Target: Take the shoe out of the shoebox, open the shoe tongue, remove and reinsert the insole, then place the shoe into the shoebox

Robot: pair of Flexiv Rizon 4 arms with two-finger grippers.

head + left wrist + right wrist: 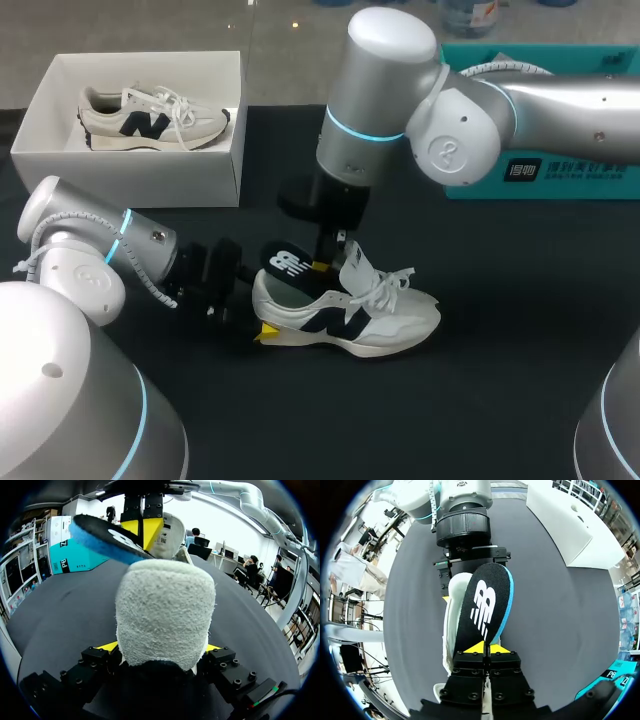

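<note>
One black worktop (520,380) carries it all: one shoebox, one teal box, two shoes and a single insole, with my two arms at work over them. The open white shoebox (140,175) sits at the far left, and the teal box (560,170) is well apart at the far right.

Of the two shoes, the second shoe (150,120) lies inside the shoebox. The shoe (385,322) I am handling stands upright on its sole on the worktop, outside the shoebox and near the middle. It is a cream-and-white sneaker with a dark navy letter on its side. Its white laces (385,285) are loosened and its tongue (355,265) is lifted.

My left tool (160,649) clamps the shoe's fuzzy heel from both sides, a yellow tip against each flank. My right tool (485,649), poised above the shoe, pinches one end of the insole (485,605) between its yellow tips. The insole is black on top with a white logo and blue along its edge, and it tilts up above the shoe's heel opening.
</note>
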